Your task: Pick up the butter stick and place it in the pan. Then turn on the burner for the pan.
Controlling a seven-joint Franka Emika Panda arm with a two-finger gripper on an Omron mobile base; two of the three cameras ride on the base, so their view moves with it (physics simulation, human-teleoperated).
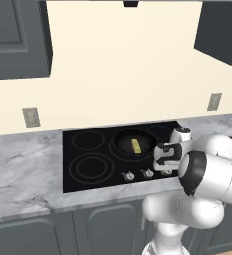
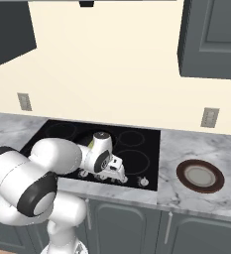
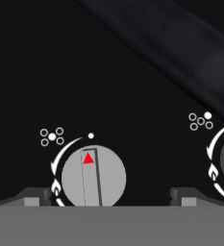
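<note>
Hand view: the gripper (image 3: 111, 194) hangs close over a grey knob (image 3: 93, 177) on the black cooktop (image 3: 60, 72), fingertips (image 3: 36, 196) spread apart, one on each side of it, its red marker pointing at a white dot. In the left base view the butter stick (image 1: 136, 146) lies inside the pan (image 1: 125, 143), just behind the knob row.
</note>
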